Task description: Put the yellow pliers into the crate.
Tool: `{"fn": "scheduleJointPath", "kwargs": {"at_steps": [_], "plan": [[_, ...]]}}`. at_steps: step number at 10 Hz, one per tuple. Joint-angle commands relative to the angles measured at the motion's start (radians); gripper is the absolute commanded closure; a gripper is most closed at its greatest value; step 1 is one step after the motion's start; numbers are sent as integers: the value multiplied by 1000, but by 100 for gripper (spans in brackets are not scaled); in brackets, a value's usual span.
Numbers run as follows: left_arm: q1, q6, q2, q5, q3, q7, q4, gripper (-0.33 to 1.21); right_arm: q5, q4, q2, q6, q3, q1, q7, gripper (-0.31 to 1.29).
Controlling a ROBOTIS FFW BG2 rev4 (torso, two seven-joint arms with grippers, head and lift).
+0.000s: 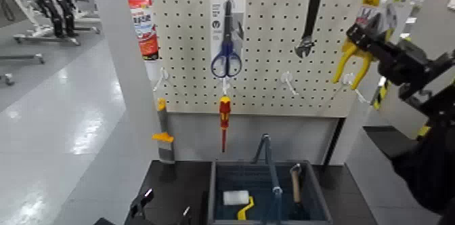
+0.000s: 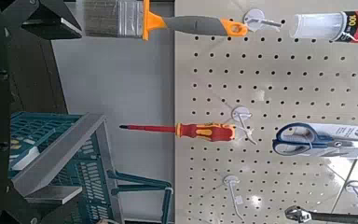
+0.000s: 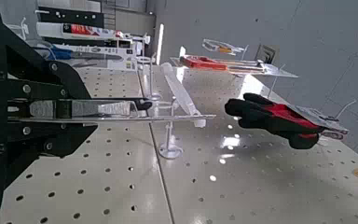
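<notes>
The yellow pliers (image 1: 353, 58) hang on their card at the upper right of the white pegboard (image 1: 271, 72) in the head view. My right gripper (image 1: 369, 38) reaches in from the right and overlaps the pliers near their pivot. The pliers do not show in the right wrist view, which has my gripper's dark body (image 3: 37, 112) close to the board, a red and black glove and other hanging goods. The dark blue-grey crate (image 1: 215, 190) with its tall handle bar stands below the board; it also shows in the left wrist view (image 2: 56, 159). My left gripper (image 1: 161, 209) is parked low, left of the crate, open and empty.
The board also holds blue scissors (image 1: 226, 58), a black wrench (image 1: 308, 21), a red and yellow screwdriver (image 1: 224, 116), a tube (image 1: 143, 24) and bare hooks (image 1: 290, 82). A brush (image 1: 162, 136) hangs at the left. The crate holds a white roller (image 1: 237, 199) and a wooden-handled tool (image 1: 296, 187).
</notes>
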State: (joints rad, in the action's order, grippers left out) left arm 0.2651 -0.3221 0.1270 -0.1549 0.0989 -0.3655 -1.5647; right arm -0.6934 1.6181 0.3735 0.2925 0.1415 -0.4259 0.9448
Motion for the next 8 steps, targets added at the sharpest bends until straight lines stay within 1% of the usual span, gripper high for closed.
{"fn": "scheduleJointPath", "kwargs": {"at_steps": [1, 2, 5, 6, 8], "plan": [[-1, -2, 10, -3, 13, 13, 2, 13, 15, 23, -57, -3, -14, 69, -6, 122], [-3, -2, 14, -5, 18, 16, 2, 13, 17, 31, -76, 0, -19, 96, -6, 122], [-6, -2, 20, -6, 24, 22, 3, 13, 23, 46, -116, 23, -25, 173, -9, 122], [-7, -3, 19, -8, 25, 23, 6, 13, 25, 39, -128, 25, -33, 193, -9, 122], [-9, -9, 20, -11, 28, 23, 12, 13, 48, 17, -139, 27, -54, 217, -8, 122]]}}
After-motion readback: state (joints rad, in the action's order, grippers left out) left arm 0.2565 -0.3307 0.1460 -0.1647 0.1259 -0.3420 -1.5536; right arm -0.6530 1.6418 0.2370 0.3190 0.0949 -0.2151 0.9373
